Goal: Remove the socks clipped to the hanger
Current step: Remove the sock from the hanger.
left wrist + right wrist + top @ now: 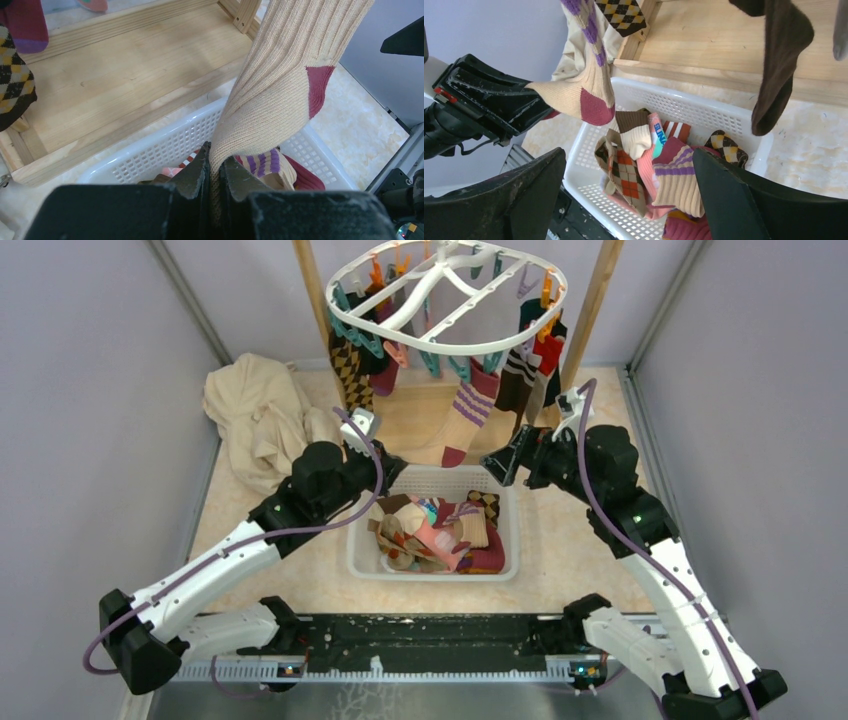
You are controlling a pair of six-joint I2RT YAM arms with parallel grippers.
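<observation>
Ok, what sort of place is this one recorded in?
Probably a lab test cell set up for laundry: plain grey walls close in a table, a clip hanger with socks hangs in a wooden frame, and a white basket sits nearby.

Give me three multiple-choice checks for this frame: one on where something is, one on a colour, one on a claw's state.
1. Where does the white basket sit?
A. On a shelf
B. On the table, in front of the wooden frame
C. On the floor under the table

2. What colour is the heel of the beige sock in the left claw?
A. Dark red
B. Green
C. Black

3. How is the right claw?
A. Shut on a sock
B. Shut on the basket rim
C. Open, empty

Answers: B, its mesh wall lies right by the frame's edge; A, the heel patch is dark red; C, its fingers stand wide apart above the basket.
</observation>
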